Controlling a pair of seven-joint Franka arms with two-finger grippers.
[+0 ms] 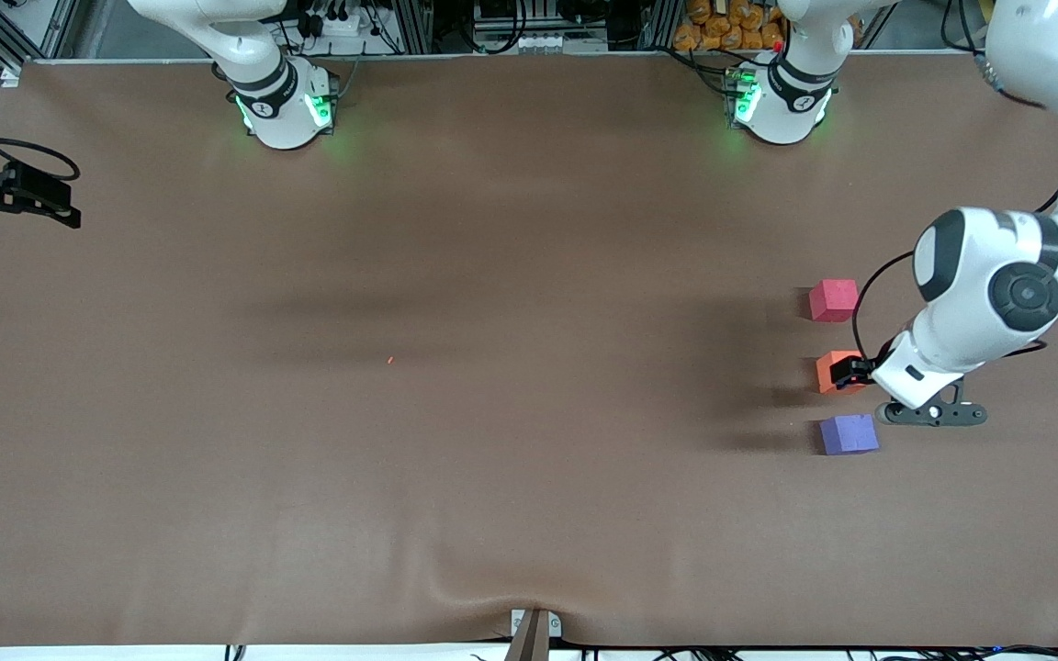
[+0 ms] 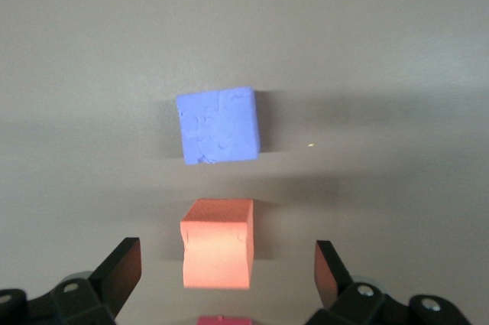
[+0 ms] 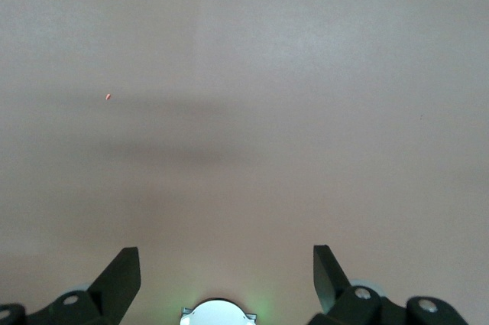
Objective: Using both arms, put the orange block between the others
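The orange block (image 1: 828, 368) sits on the brown table near the left arm's end, between the red-pink cube (image 1: 833, 300) and the purple-blue cube (image 1: 849, 434), which lies nearer the front camera. My left gripper (image 1: 852, 373) is well above the orange block. In the left wrist view the orange block (image 2: 218, 252) lies between the spread fingers (image 2: 124, 262) with a gap on each side. The purple-blue cube (image 2: 218, 125) and an edge of the red-pink cube (image 2: 224, 320) show there too. My left gripper (image 2: 227, 262) is open. My right gripper (image 1: 51, 204) waits open at the right arm's end of the table, with bare table and a white arm base showing between its fingers (image 3: 122, 270).
A tiny orange speck (image 1: 390, 360) lies mid-table. The two arm bases (image 1: 286, 108) (image 1: 782, 101) glow green along the table's edge by the robots. A bracket (image 1: 534, 629) sits at the table edge nearest the front camera.
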